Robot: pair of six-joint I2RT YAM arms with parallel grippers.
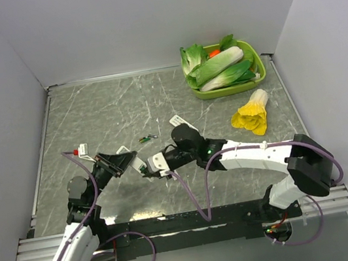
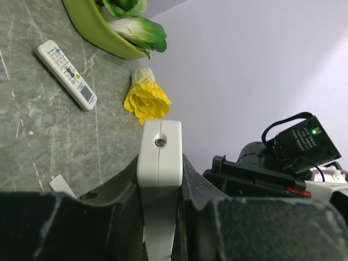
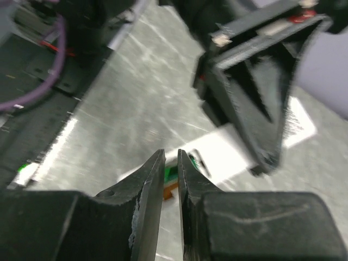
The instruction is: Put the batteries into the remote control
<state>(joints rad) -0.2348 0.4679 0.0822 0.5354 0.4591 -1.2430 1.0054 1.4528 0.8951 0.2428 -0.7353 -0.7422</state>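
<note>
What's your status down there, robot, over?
Left jaws shut on the remote control. Right jaws nearly closed on what looks like a green battery, beside the remote. Spare battery lying on the table. Nothing blocking seen.

Top external: fixed, high above the near edge, facing down over the whole table. Left wrist: close, low, facing the far right; shares green basket and yellow vegetable with top. Right wrist: very close, facing left gripper.
</note>
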